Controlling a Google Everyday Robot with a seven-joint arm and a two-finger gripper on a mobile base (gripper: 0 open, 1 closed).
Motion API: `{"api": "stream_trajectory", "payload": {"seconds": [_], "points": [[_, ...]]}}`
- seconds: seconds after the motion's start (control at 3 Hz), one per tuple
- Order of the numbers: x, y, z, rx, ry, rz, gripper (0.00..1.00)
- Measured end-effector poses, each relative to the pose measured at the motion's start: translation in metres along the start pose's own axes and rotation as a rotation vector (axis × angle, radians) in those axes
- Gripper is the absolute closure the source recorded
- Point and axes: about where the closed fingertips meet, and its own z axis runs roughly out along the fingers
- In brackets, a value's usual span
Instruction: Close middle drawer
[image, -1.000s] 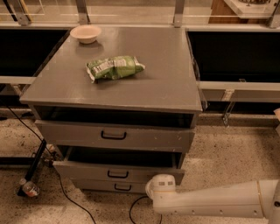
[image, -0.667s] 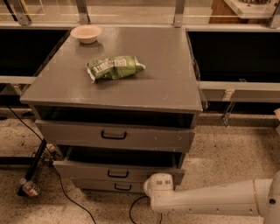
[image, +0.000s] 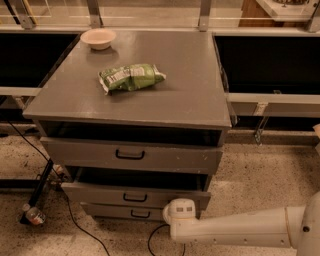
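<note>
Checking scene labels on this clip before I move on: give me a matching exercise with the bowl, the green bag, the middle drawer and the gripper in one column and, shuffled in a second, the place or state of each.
Column one
1. bowl
2. green bag
3. middle drawer
4. gripper

Column two
A. pulled out, dark inside showing
B. back left corner of the cabinet top
C. low down, at the right end of the middle drawer's front
D. lying flat near the centre of the cabinet top

Pairs: 1-B, 2-D, 3-A, 4-C
</note>
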Motion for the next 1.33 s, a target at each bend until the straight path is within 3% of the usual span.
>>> {"api": "stream_trajectory", "payload": {"seconds": [0.33, 1.33], "points": [[0.0001, 0.0, 0.001, 0.001, -0.001, 0.002, 0.89], [0.0002, 0.0, 0.001, 0.001, -0.001, 0.002, 0.04]]}}
